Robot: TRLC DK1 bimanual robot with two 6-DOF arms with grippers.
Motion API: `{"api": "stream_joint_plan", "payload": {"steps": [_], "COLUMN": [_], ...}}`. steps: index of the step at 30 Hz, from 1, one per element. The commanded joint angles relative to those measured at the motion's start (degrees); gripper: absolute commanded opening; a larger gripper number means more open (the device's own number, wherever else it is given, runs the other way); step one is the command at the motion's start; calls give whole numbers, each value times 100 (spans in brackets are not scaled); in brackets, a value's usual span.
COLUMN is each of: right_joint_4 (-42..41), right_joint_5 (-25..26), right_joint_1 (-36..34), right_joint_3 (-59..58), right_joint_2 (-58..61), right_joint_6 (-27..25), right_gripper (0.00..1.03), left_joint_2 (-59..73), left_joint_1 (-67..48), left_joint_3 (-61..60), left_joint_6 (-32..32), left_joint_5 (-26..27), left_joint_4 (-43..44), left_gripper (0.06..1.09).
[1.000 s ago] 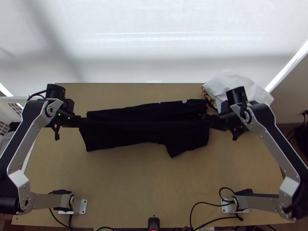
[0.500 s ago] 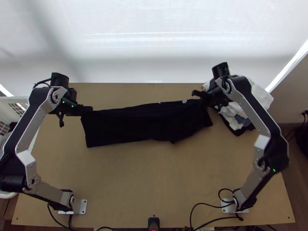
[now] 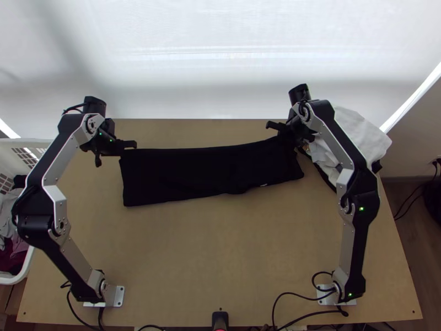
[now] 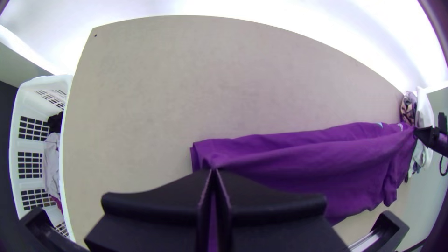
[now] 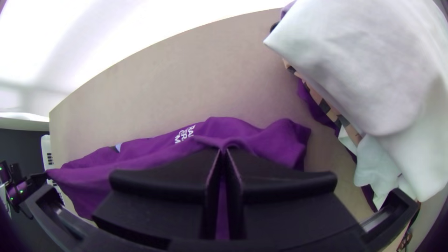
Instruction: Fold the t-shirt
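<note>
The left end effector [image 3: 124, 148] has its fingers closed together, pinching the T-shirt [image 3: 198, 176] by its far edge, close to one corner. The right end effector [image 3: 285, 136] is likewise closed, its fingertips meeting on the cloth near the other end of that edge. Between the two end effectors the T-shirt stretches across the worktop [image 3: 220, 248] as a long, folded strip, a ridge of fabric drawn between the two grips. Part of it spreads on past the right fingertips, away from the left end effector. White lettering [image 5: 184, 134] shows on the layer just beside the right fingertips.

Near the right end effector, on its outer side, a white cloth [image 5: 373, 70] lies over a patterned cloth [image 5: 326, 109]. Well apart from the left end effector, on its outer side, is a white basket [image 4: 14, 149] with clothes [image 4: 50, 163] in it.
</note>
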State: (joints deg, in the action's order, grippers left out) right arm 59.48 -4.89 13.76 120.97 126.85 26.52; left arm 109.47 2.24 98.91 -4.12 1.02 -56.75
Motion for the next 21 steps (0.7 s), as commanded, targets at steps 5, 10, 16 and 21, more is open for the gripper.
{"api": "stream_joint_plan", "payload": {"steps": [5,10,16,21], "right_joint_4": [63,63,63,213], "right_joint_5": [234,409,594,743], "right_joint_1": [4,39,118,197], "right_joint_3": [577,735,727,735], "right_joint_2": [508,692,859,815], "right_joint_6": [63,28,-42,-112], "right_gripper": [3,3,14,93], "left_joint_2": [356,417,444,347], "left_joint_1": [-206,-338,-338,-303], "left_joint_3": [216,128,-21,-92], "left_joint_6": [-458,-564,-660,-520], "left_joint_5": [-49,-49,-49,-58], "left_joint_4": [173,173,182,235], "left_gripper": [10,10,10,51]}}
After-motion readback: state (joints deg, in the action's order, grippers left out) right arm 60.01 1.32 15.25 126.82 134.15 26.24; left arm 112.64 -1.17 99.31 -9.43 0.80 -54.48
